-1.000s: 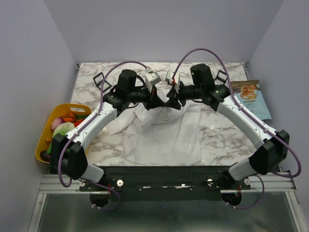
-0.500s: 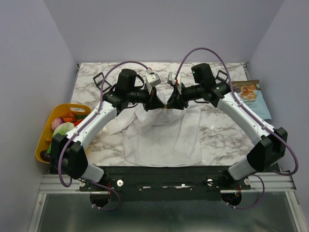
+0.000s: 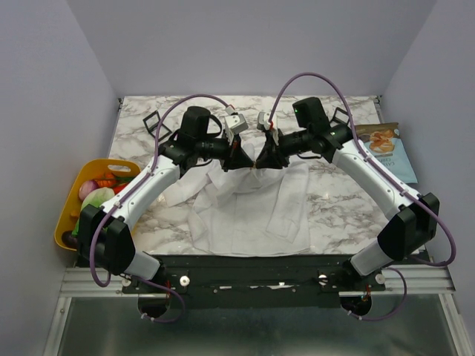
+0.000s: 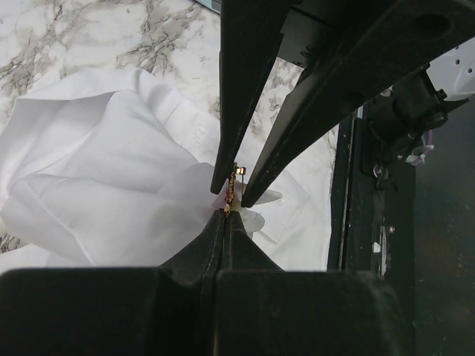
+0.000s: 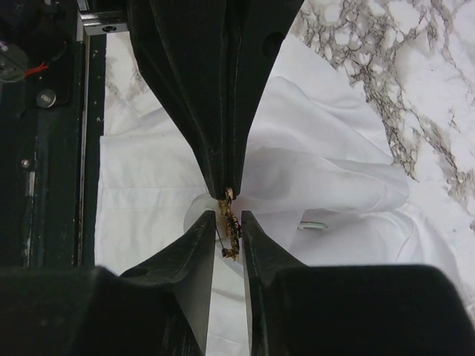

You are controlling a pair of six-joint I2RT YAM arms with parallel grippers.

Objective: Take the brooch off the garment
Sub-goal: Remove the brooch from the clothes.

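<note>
The white garment [image 3: 245,211] lies spread on the marble table, and part of it is bunched up below where both grippers meet. My left gripper [image 3: 243,162] [image 4: 225,212] is shut on the brooch. The brooch [image 5: 231,231] [image 4: 234,181], seen edge-on as a thin gold and orange-red strip, hangs right at its tips. My right gripper [image 3: 260,162] [image 5: 228,220] faces it tip to tip. Its jaws stand a narrow gap apart with the brooch between them, close to the right finger [image 5: 256,245]. In the top view the brooch [image 3: 254,165] is only a speck.
A yellow basket [image 3: 65,222] of toy food hangs off the table's left edge. A snack bag [image 3: 387,152] lies at the right edge. Small black frames [image 3: 152,122] [image 3: 341,117] sit at the back. A black rail [image 3: 245,267] runs along the near edge.
My right gripper has stayed close to the left gripper's tips, and its jaws have narrowed around the brooch. The left gripper has stayed shut and still.
</note>
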